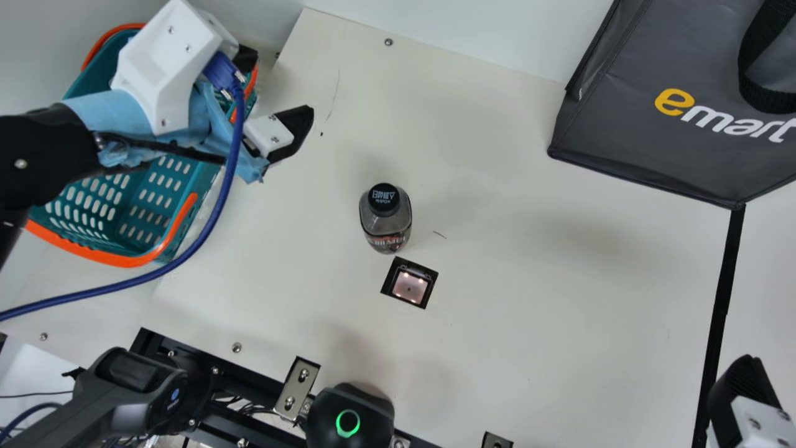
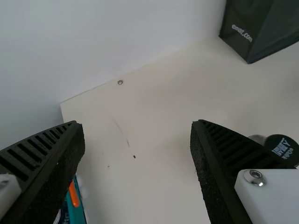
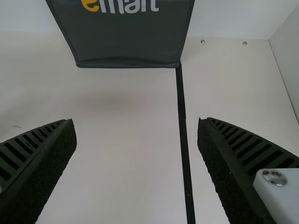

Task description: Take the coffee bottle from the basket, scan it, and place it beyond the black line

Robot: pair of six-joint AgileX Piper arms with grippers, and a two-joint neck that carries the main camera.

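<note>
The left gripper (image 2: 136, 123) is wide open and empty beside the basket (image 1: 93, 252); the right gripper (image 3: 136, 122) is likewise spread, holding nothing. The coffee bottle (image 1: 385, 218) stands upright just beside the scanner (image 1: 410, 286). Removal appears complete; scanning is judged the step in hand. Next move: right gripper grasps the bottle, presents its code, then carries it beyond the black line (image 1: 726, 280).

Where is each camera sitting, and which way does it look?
Main view: on the neck, looking steeply down at the bottle and basket; parts of both arms show.
Left wrist view: on the left arm, looking past its open left gripper over the table to the bag.
Right wrist view: on the right arm, looking past its open right gripper along the black line.
Main and left wrist views share the bottle; main and right, the line.
</note>
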